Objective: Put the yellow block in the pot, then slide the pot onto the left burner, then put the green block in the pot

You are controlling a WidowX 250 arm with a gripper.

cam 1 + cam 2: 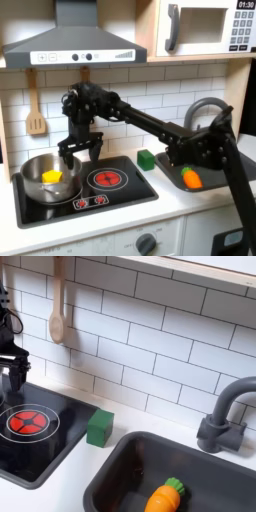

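Observation:
In the first exterior view the silver pot [40, 172] stands on the left part of the black stovetop [135, 188] and covers the left burner. The yellow block [52, 176] lies inside the pot. My gripper [80, 154] hangs open just above the pot's right rim, with nothing between its fingers. The green block [146, 159] [99, 427] sits on the white counter between the stovetop and the sink, well to the gripper's right in the first exterior view. Part of the arm [9, 356] shows at the second exterior view's left edge.
A burner with red rings [108, 180] [27, 421] lies bare beside the pot. An orange carrot toy [190, 178] [163, 497] lies in the sink under the grey faucet [225, 416]. A wooden spoon [36, 120] [57, 306] hangs on the tiled wall.

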